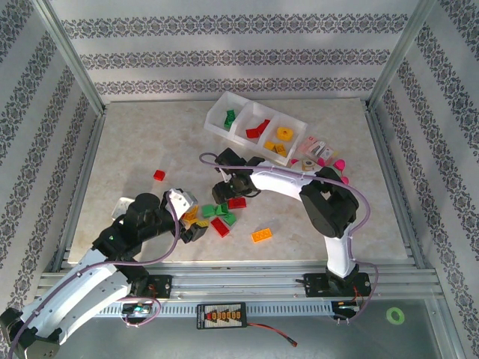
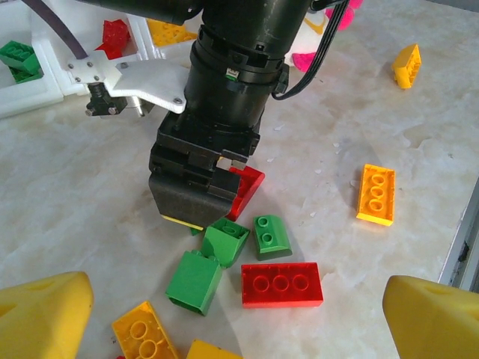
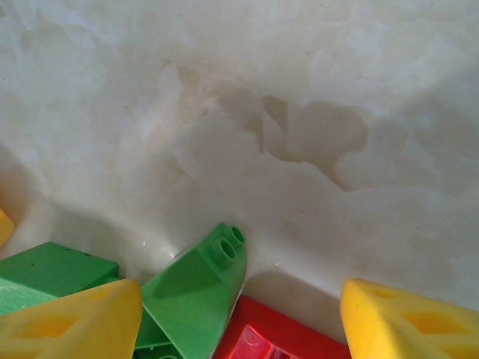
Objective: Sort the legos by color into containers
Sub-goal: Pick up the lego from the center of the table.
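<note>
bearing scattered legos (image 1: 262,235), a marbled tabletop (image 1: 142,142) meets patterned walls (image 1: 232,60).

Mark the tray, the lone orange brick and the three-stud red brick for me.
Tray (image 1: 218,120): top view, floor of left compartment.
Lone orange brick (image 1: 262,235): top view, studded top.
Three-stud red brick (image 2: 281,284): left wrist view, studded top.

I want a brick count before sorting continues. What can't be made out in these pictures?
- Top view: whatever lies beneath the right arm is covered by it.
- Left wrist view: a red brick lies partly under the right gripper; the tray is cut by the top edge.
- Right wrist view: the green brick runs off the bottom edge.
</note>
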